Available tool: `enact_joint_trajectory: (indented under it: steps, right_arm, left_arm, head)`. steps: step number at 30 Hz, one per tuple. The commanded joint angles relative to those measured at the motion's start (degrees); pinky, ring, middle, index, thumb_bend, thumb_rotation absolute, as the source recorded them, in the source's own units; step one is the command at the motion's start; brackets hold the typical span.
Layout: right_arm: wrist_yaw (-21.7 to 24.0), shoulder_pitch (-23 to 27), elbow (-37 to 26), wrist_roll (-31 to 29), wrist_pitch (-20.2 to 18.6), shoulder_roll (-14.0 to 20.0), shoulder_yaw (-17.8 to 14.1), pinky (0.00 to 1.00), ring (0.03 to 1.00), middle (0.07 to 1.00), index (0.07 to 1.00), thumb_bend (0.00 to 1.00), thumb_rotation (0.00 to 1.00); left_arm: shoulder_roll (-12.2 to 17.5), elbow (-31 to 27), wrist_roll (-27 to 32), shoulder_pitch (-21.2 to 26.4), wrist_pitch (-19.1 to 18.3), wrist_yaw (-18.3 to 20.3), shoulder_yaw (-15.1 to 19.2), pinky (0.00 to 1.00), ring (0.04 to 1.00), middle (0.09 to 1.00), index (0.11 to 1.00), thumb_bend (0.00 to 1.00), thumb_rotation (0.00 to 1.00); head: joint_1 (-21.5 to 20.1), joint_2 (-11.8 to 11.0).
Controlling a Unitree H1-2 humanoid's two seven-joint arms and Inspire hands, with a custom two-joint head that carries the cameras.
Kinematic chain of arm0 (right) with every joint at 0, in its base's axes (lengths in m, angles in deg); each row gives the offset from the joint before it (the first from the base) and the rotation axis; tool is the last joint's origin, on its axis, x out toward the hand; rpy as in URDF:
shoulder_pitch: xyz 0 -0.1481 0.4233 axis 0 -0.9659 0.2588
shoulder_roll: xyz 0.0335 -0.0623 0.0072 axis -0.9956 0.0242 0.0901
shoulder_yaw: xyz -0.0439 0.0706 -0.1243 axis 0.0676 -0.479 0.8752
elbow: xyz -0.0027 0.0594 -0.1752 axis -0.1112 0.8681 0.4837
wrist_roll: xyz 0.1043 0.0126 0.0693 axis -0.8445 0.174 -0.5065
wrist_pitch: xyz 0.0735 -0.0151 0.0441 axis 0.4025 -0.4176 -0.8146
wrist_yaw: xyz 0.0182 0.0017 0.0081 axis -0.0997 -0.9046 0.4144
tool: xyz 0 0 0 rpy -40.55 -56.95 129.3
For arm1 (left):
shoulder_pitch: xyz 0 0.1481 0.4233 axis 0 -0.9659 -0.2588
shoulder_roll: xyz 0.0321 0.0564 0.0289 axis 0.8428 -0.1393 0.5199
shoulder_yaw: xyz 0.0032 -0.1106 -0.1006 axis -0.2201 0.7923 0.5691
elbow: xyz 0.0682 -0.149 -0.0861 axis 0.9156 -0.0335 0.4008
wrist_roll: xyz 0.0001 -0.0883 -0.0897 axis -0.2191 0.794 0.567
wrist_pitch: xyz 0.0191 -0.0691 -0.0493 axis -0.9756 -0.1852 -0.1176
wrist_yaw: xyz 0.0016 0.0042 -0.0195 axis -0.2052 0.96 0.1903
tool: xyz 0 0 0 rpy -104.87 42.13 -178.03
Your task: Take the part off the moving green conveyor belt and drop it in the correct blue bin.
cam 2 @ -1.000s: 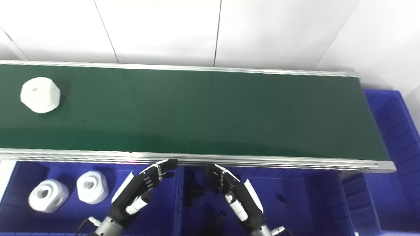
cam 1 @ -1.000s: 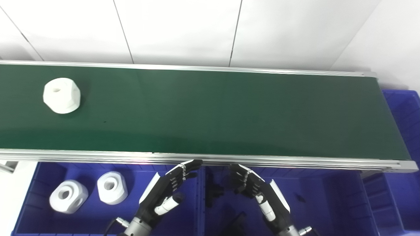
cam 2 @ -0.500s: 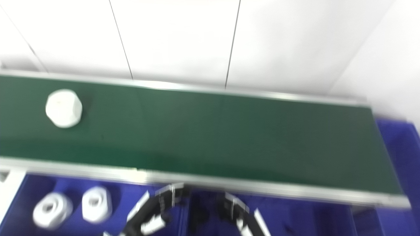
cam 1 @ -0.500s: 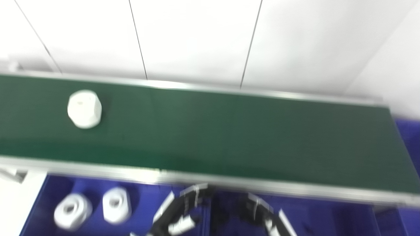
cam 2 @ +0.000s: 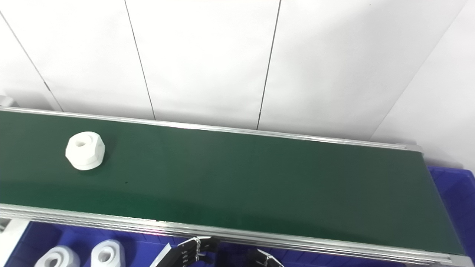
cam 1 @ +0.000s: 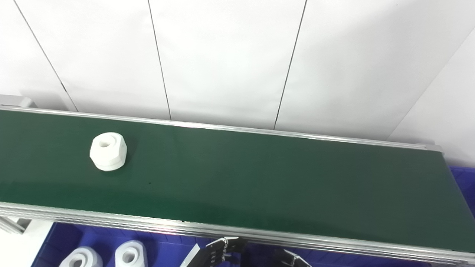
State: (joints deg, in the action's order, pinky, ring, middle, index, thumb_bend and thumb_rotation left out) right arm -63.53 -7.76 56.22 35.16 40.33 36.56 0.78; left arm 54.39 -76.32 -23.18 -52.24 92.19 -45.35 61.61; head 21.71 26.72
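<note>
Riding along the green belt [cam 1: 259, 178], the white part [cam 1: 108, 151] sat a bit farther to the right than it did a second before. The whole view had also tipped upward, so that shift came partly from the camera, but the part did look closer to the middle. That meant the grab was coming soon and had not started yet.

Only the fingertips of the left hand [cam 1: 222, 250] and the right hand [cam 1: 291, 258] peeked in at the bottom, just below the belt's near metal rail [cam 1: 111, 220]. Whether they were spread or curled could not be told.

Two white parts [cam 1: 129, 255] already lay in the blue bin [cam 1: 163, 250] under the near rail. The belt beside the part was bare, leaving lots of room. The hands would have to lift over that rail first.
</note>
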Motion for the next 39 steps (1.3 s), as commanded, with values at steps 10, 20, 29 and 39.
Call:
enact_joint_trajectory:
  steps: [10, 20, 29, 39]
  right_arm:
    - [2.09, 0.31, -1.34, -0.73, 3.05, -0.63, -1.44, 0.74, 0.808, 0.842, 0.820, 0.90, 1.00]
    - [3.06, -0.06, -2.08, -1.54, 3.05, -1.17, -1.71, 0.77, 0.838, 0.862, 0.837, 0.90, 1.00]
    - [4.12, -0.23, -2.16, -1.92, 3.05, -1.53, -2.66, 0.79, 0.845, 0.865, 0.838, 0.88, 0.99]
    - [4.25, -0.01, -1.70, -1.66, 3.05, -1.40, -3.04, 0.78, 0.838, 0.862, 0.838, 0.90, 0.99]
  left_arm:
    - [0.77, -3.51, -0.58, -0.40, 0.96, -0.39, -1.96, 0.69, 0.781, 0.809, 0.737, 0.82, 0.78]
    - [2.83, -15.96, 0.02, -2.58, 0.96, -1.08, -3.67, 0.67, 0.781, 0.786, 0.713, 0.86, 0.73]
    - [1.68, -28.82, -3.20, -3.70, 0.95, -3.89, -3.84, 0.64, 0.762, 0.759, 0.692, 0.92, 0.75]
    - [-3.33, -29.64, -17.96, 0.26, 0.94, -22.00, 1.95, 0.68, 0.755, 0.740, 0.672, 0.90, 0.47]
  head:
    - [4.14, 0.51]
    - [4.19, 1.12]
    - [3.64, 1.56]
    - [3.53, 1.55]
